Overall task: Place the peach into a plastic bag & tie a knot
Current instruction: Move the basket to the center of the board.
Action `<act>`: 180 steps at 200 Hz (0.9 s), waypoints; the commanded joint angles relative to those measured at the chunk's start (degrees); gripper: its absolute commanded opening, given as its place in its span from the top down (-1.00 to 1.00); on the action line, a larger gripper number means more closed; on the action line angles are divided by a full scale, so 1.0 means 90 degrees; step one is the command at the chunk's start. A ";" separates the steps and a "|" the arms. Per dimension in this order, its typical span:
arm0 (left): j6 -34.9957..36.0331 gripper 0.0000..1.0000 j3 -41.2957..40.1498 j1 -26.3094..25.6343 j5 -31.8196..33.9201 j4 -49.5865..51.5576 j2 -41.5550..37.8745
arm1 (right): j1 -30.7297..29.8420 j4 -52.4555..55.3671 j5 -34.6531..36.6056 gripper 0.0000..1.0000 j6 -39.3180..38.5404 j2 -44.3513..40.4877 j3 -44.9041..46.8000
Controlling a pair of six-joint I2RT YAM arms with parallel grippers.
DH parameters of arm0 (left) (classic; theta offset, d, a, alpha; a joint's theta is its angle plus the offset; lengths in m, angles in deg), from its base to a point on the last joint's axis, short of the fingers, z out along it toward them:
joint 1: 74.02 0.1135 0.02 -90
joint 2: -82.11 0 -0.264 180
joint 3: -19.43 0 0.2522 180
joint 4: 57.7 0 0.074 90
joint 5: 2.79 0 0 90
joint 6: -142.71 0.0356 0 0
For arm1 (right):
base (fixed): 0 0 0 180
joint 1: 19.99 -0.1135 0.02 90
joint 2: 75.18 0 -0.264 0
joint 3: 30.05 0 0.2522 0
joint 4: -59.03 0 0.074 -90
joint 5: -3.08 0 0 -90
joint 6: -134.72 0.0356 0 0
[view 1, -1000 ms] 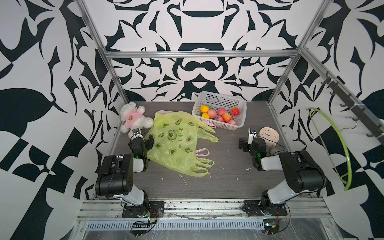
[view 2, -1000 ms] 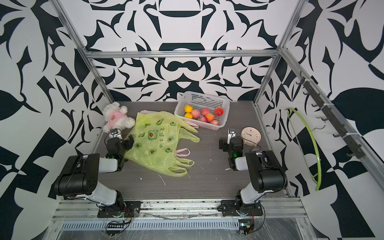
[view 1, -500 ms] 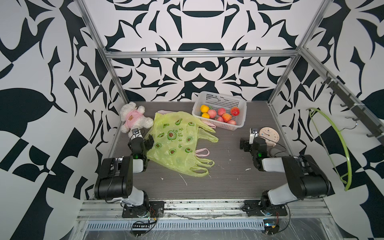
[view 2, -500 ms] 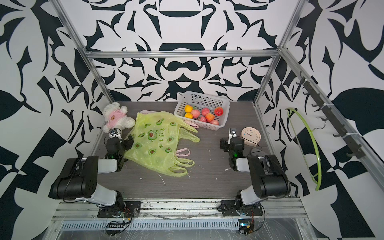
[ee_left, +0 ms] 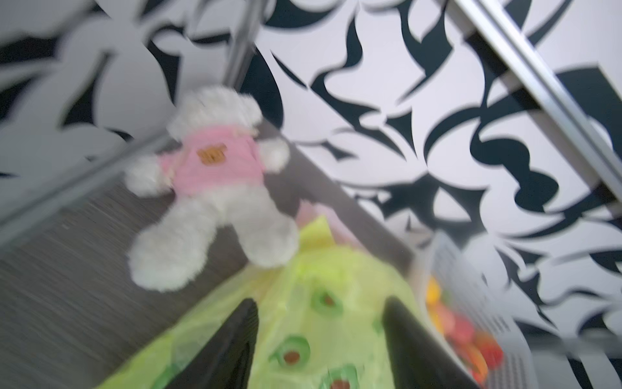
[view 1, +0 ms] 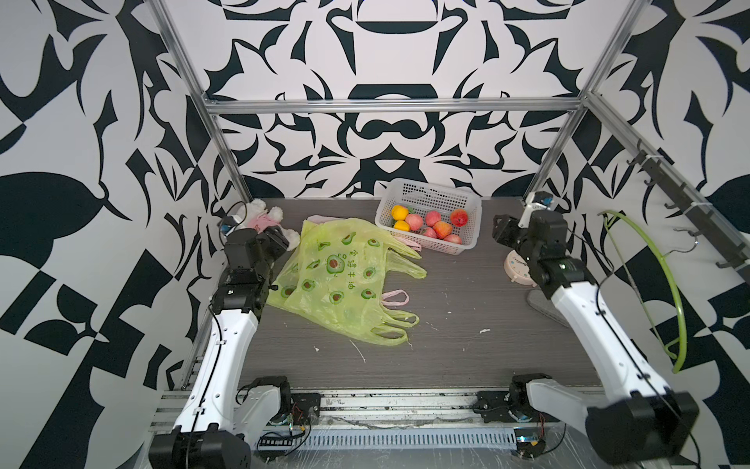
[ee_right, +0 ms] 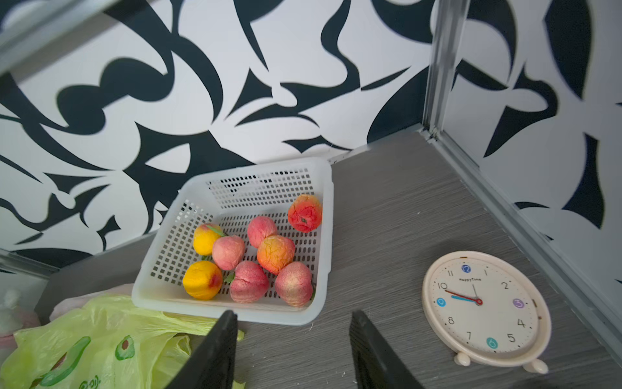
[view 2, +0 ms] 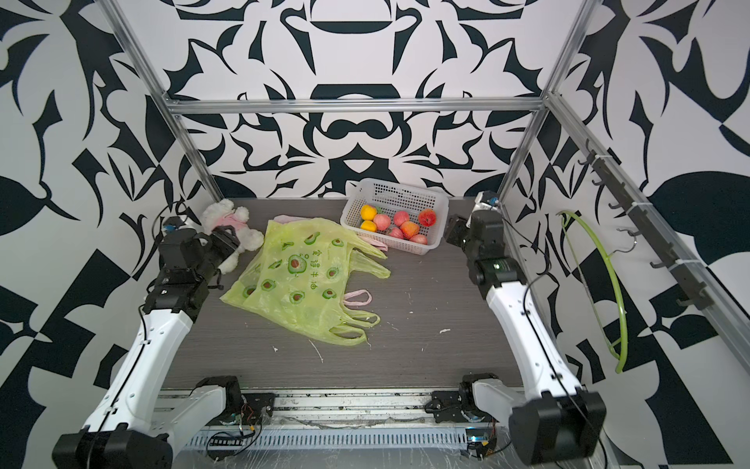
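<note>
The left gripper [ee_left: 319,303], jaws apart and empty, points at the flat yellow-green avocado-print plastic bag [view 1: 341,280]; it is best to pinch only the top layer to lift the mouth open. The right gripper [ee_right: 294,316], likewise parted and empty, faces the white perforated plastic basket [ee_right: 269,316] holding the pink peaches [ee_right: 292,283]; an outer one looks easiest. The grey wood-grain tabletop [view 1: 466,284] carries white crumbs [view 1: 483,331]. Black-and-white patterned walls [view 1: 385,122] enclose it.
</note>
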 commanded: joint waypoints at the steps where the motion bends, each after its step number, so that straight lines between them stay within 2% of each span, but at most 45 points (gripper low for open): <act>1: -0.0825 -0.27 -0.0149 -0.0876 -0.0780 0.0882 0.0158 | 0.0022 0.1190 -0.0299 -0.20 0.0015 0.1120 -0.0732; 28: -0.1067 -0.30 -0.0224 -0.1725 -0.0571 0.0650 0.0406 | 0.0123 0.1341 -0.0299 -0.30 0.0004 0.2421 -0.1710; 59: -0.1237 -0.29 -0.0298 -0.2440 -0.0369 0.0343 0.0734 | 0.0215 0.1592 -0.0309 -0.31 -0.0010 0.3738 -0.2779; 90: -0.1307 -0.29 -0.0219 -0.2802 -0.0298 0.0001 0.1221 | 0.0248 0.1828 -0.0366 -0.23 0.0091 0.4727 -0.3638; 116: -0.1302 -0.28 -0.0008 -0.2867 -0.0356 -0.0232 0.1631 | 0.0246 0.1901 -0.0226 0.02 0.0273 0.5033 -0.3755; 149: -0.1139 -0.28 0.0402 -0.2886 -0.0397 -0.0404 0.2180 | 0.0245 0.1717 0.0082 0.42 0.0627 0.4656 -0.3231; 180: -0.1098 -0.27 0.0696 -0.2886 -0.0609 -0.0625 0.2592 | 0.0243 0.2034 0.0604 0.99 0.1104 0.4167 -0.2890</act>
